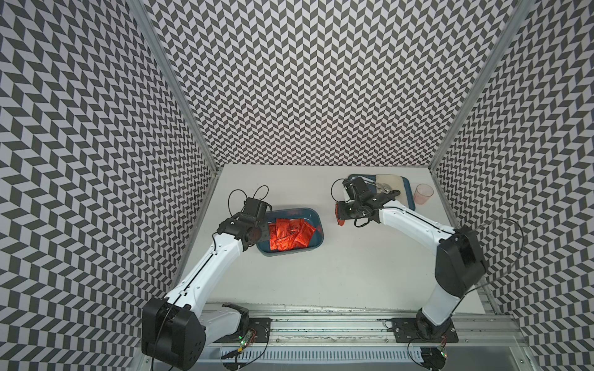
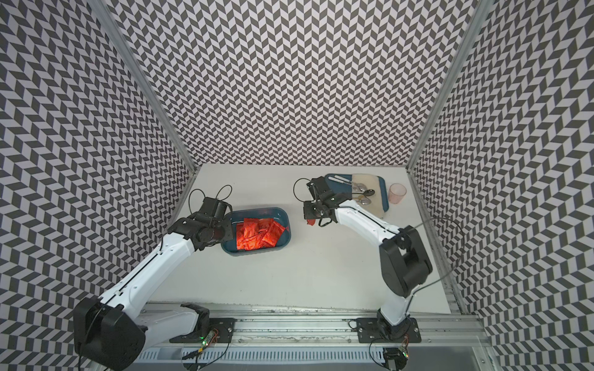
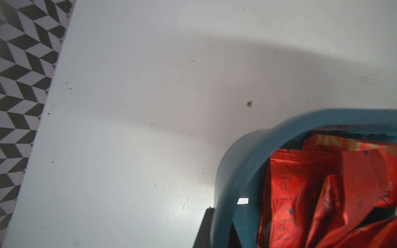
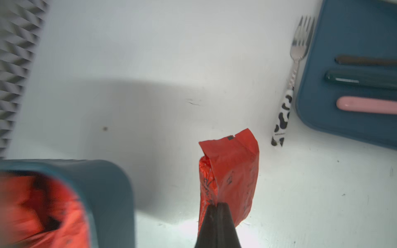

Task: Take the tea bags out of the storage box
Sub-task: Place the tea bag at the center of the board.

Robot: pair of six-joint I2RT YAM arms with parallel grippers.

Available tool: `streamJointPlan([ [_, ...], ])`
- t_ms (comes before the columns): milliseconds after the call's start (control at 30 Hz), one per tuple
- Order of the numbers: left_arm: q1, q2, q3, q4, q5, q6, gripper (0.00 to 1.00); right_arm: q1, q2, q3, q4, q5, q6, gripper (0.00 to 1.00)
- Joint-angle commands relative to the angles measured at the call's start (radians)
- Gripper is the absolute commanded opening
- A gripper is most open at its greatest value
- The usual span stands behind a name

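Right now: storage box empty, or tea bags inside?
Not empty. Several tea bags lie in the storage box in both top views; another tea bag is out, pinched in the right tool.

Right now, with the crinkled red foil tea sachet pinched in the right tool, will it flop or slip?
Probably semi-stiff: the crinkled red foil tea sachet stands out from the right tool without drooping. Likely light, since a pinch at one end carries it. The shiny foil may slip, so it could twist.
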Motion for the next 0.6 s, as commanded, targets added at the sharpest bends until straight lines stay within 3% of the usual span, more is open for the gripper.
streamJointPlan([
  [0, 0.005, -0.04, 0.049, -0.032, -0.057, -0.02, 0.0, 0.039, 0.062, 0.055, -0.029, 0.105, -0.007, 0.0],
  [467, 0.005, -0.088, 0.058, -0.067, -0.05, -0.011, 0.0, 0.098, 0.221, 0.156, -0.055, 0.093, 0.036, 0.0],
  [567, 0.005, -0.086, 0.056, -0.065, -0.044, -0.008, 0.0, 0.099, 0.229, 0.165, -0.052, 0.083, 0.04, 0.09],
])
